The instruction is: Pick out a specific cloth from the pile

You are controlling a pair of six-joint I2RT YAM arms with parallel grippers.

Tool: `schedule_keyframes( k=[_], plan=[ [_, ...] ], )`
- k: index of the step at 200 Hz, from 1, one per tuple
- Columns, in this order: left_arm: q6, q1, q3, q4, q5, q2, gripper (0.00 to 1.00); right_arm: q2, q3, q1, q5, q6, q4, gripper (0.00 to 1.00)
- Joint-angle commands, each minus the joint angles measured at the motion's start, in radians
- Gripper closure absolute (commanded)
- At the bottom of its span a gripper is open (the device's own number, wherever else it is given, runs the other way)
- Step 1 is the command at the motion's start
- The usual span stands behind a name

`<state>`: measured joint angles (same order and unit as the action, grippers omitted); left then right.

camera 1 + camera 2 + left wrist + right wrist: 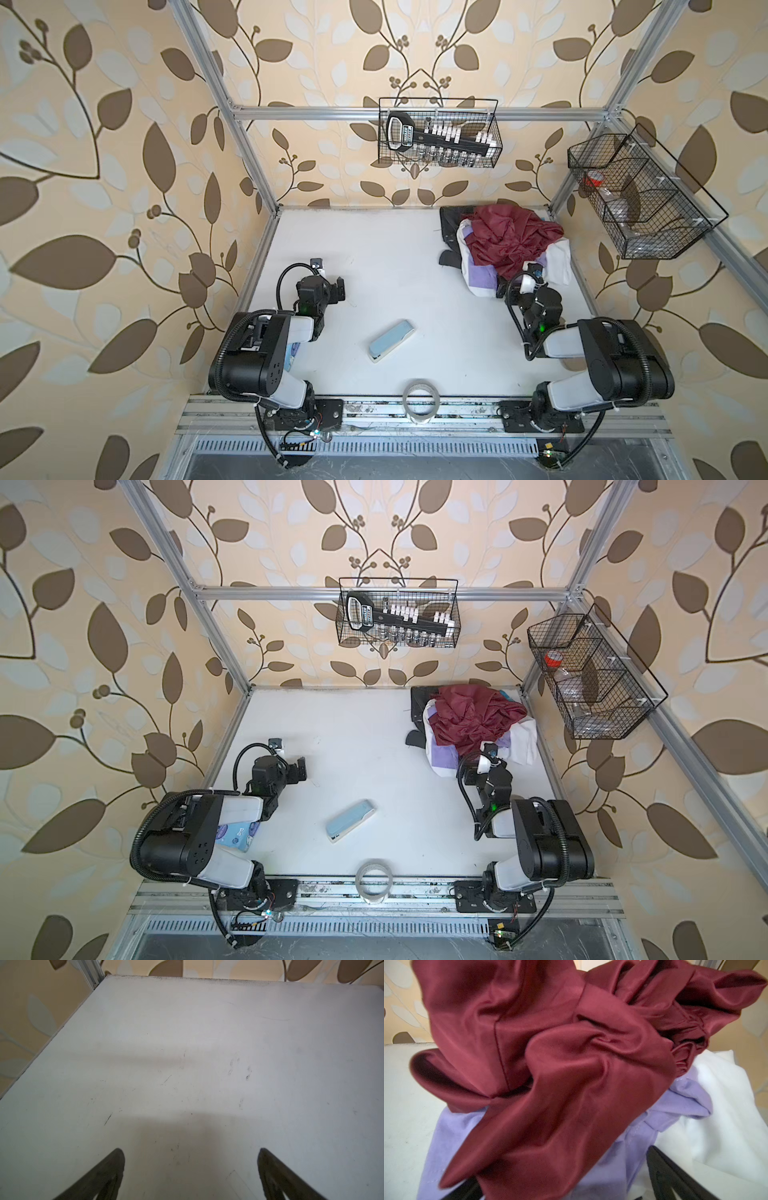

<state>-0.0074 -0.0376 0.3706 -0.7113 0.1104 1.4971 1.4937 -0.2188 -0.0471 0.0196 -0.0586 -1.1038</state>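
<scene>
The pile (507, 245) (473, 721) lies at the table's back right corner, with a maroon cloth (550, 1064) on top and a white cloth (726, 1105) beside it. The lavender cloth (482, 274) (444, 752) (623, 1157) shows under the maroon one at the pile's near edge. My right gripper (509, 287) (468, 771) (564, 1184) is open at that edge, its jaws wide apart either side of a maroon fold and lavender fabric. Far from the pile at the left, my left gripper (338, 289) (300, 769) (192, 1167) is open over bare table, with nothing in it.
A light-blue box (391, 340) lies mid-table and a tape roll (421, 401) sits at the front edge. A black cloth (451, 224) sticks out at the pile's left. Wire baskets hang on the back rail (440, 133) and the right rail (640, 195).
</scene>
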Motion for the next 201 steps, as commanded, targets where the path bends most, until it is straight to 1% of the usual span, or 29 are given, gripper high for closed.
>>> schedule_keyframes(
  k=[1,185,201],
  plan=[
    [-0.009,0.008,0.02,-0.022,-0.008,0.002,0.01,0.005,-0.021,0.002,0.016,0.008,-0.017,0.0],
    [-0.008,0.008,0.025,-0.016,-0.01,0.004,0.01,0.004,-0.022,0.002,0.014,0.009,-0.016,0.0],
    [-0.008,0.008,0.019,-0.021,-0.01,-0.002,0.01,-0.004,-0.029,0.009,-0.021,0.003,-0.004,0.0]
  ],
)
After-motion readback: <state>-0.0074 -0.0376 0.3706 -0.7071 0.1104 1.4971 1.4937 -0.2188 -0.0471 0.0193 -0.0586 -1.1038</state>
